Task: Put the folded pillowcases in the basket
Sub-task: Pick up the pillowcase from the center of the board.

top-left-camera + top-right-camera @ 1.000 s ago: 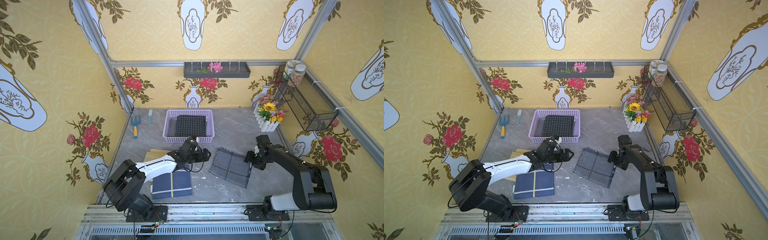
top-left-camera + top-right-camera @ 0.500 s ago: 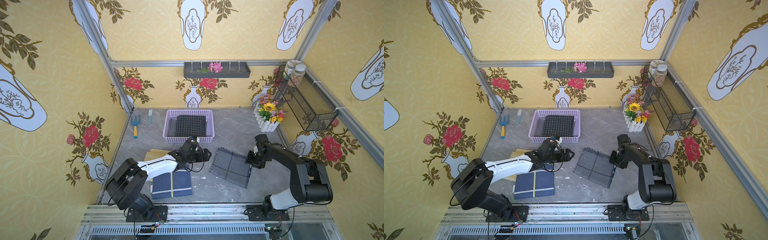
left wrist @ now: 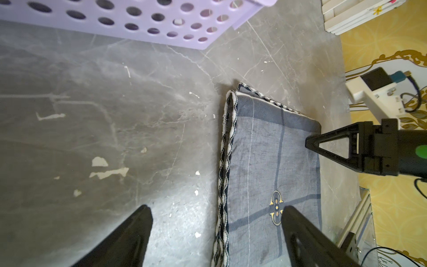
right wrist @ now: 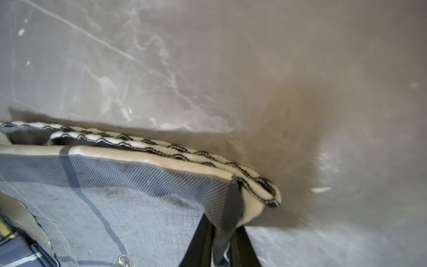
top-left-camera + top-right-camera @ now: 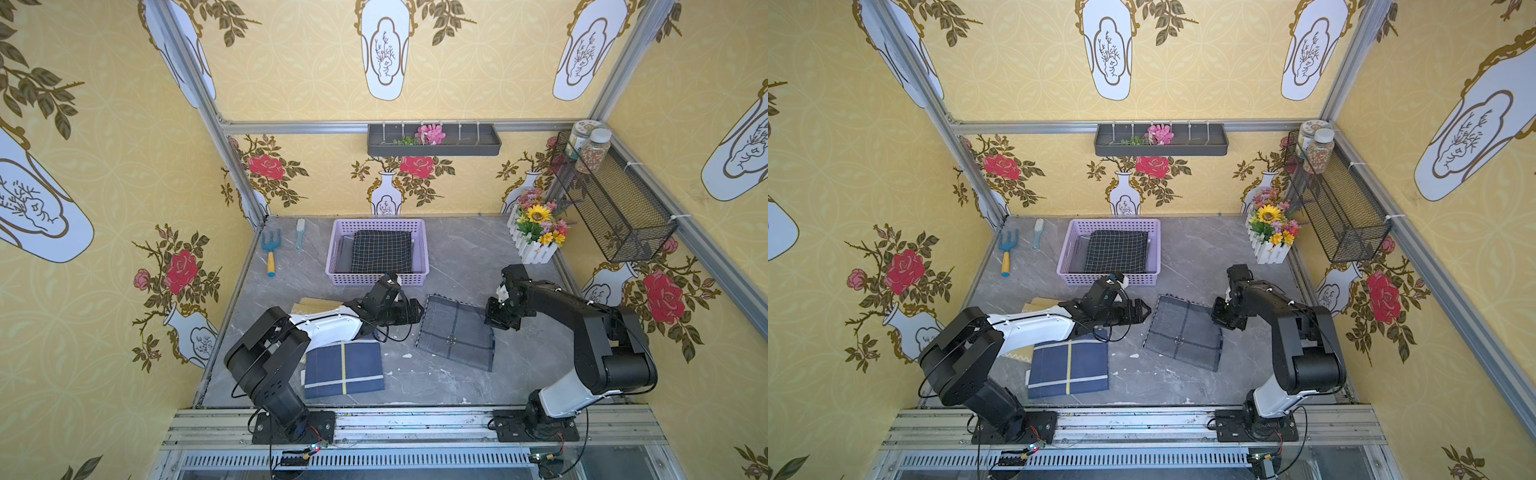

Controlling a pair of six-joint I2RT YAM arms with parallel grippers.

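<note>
A grey folded pillowcase [image 5: 456, 334] lies flat on the grey marble counter [image 5: 457, 257], in front of a shallow lilac basket [image 5: 378, 280] and apart from it, between the two robot arms. The right fingers [image 4: 201, 242] are pinched together on the corner of the pillowcase that lies on the right arm's side and nearer the basket; the wrist view shows cloth bunched between them. The left fingers [image 3: 129, 238] stand wide apart and hold nothing; they straddle the opposite, wavy-trimmed edge, one finger over bare counter and one over the cloth. Whether they touch the cloth cannot be told. The basket already holds a black checked cloth [image 5: 382, 251], and a navy cloth [image 5: 343, 370] lies on the counter by the left arm's base. The step in hand appears to be taking hold of the pillowcase on both sides before lifting. To do it well, the left fingers should probably come down low and close over every layer of the trimmed edge, not just the top one. A lift from the right corner alone would likely let the layers sag and the fold fall open. Both arms would then best rise together and level, keep the cloth lightly taut, clear the basket's near wall, and let go only over the checked cloth.
</note>
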